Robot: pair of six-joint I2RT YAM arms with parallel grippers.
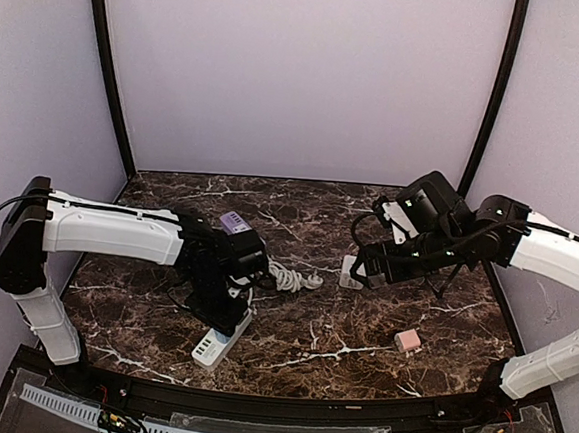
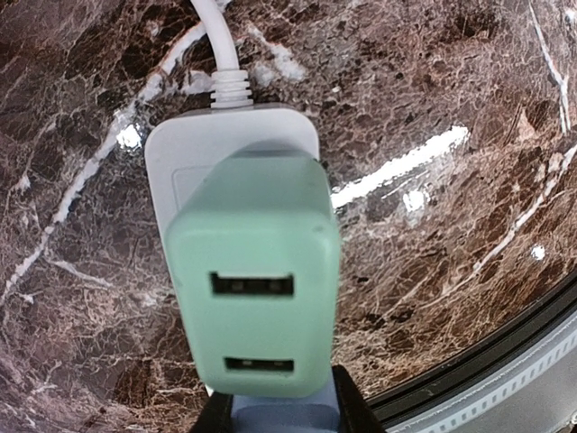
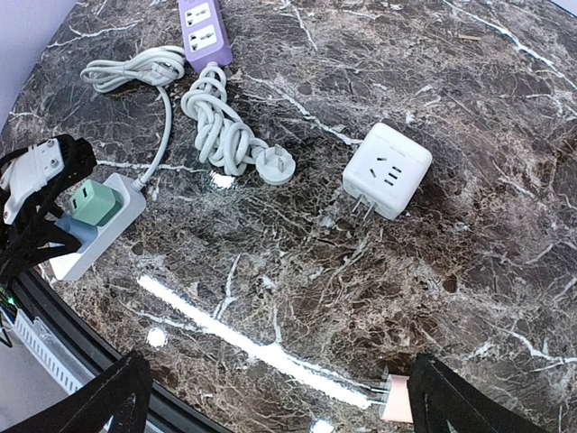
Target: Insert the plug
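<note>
Left wrist view shows the mint-green USB charger [image 2: 252, 298] standing on the white power strip [image 2: 180, 153], which lies near the front edge of the bench [image 2: 433, 90], toward its left corner. Left gripper [image 2: 284, 419] is cut off by the picture border; its fingers [image 2: 216, 419] flank a blue-grey piece [image 2: 284, 406] and grasp it. Right gripper [image 3: 279, 365] hangs with its fingers spread wide over the right half, well apart from that strip. One finger partly hides a pink adapter [image 3: 394, 401].

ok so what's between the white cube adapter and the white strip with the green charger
The coiled white cable and its round plug lie between them on the marble, clearest in the right wrist view.
</note>
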